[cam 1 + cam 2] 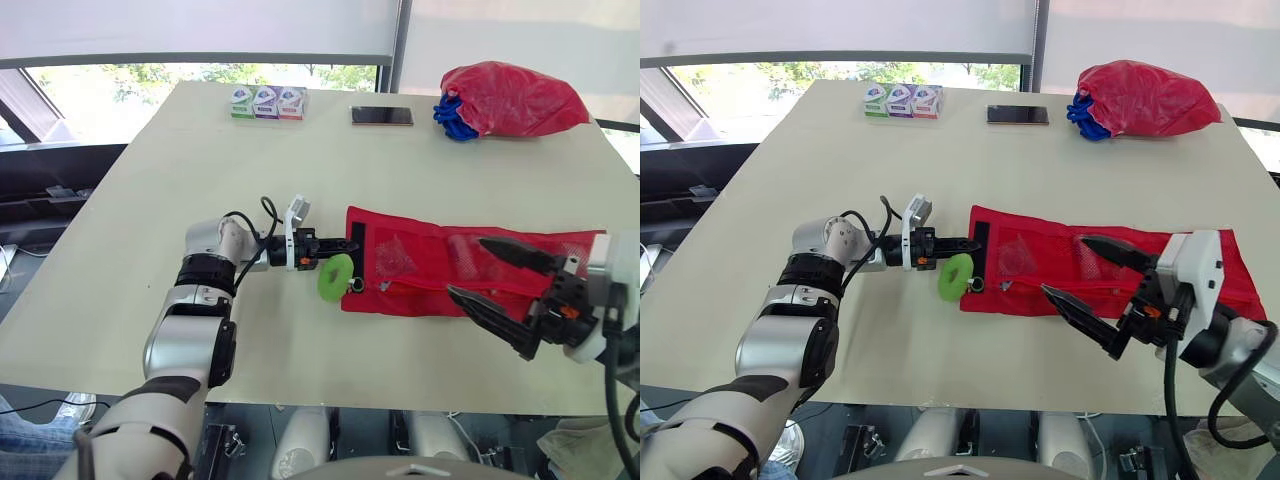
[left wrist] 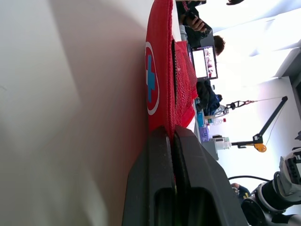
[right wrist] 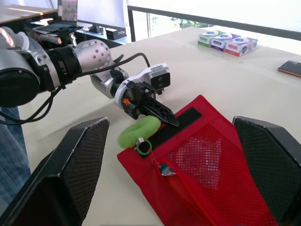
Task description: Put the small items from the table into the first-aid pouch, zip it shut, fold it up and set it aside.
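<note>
Flat red mesh-fronted fabric first-aid pouch (image 1: pixel 440 265) lies limp on pale table (image 1: pixel 200 150), its black-strip end pinched at the tips of the clenched left gripper (image 1: pixel 345 243), its middle under the wide-spread right gripper (image 1: pixel 466 266); likely light, floppy, snag-prone, so best held by hems or the green fuzzy ring (image 1: pixel 335 277) just beside the left tips.

Beige table (image 1: pixel 200 180) bears pouch (image 1: pixel 430 265), phone (image 1: pixel 381 116), three boxes (image 1: pixel 267 103), red bag (image 1: pixel 515 98).

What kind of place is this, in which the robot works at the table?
Probably an office or a lab: a wide table beside big windows with roller blinds, and beyond it a lit monitor and a stand with a boom arm.
</note>
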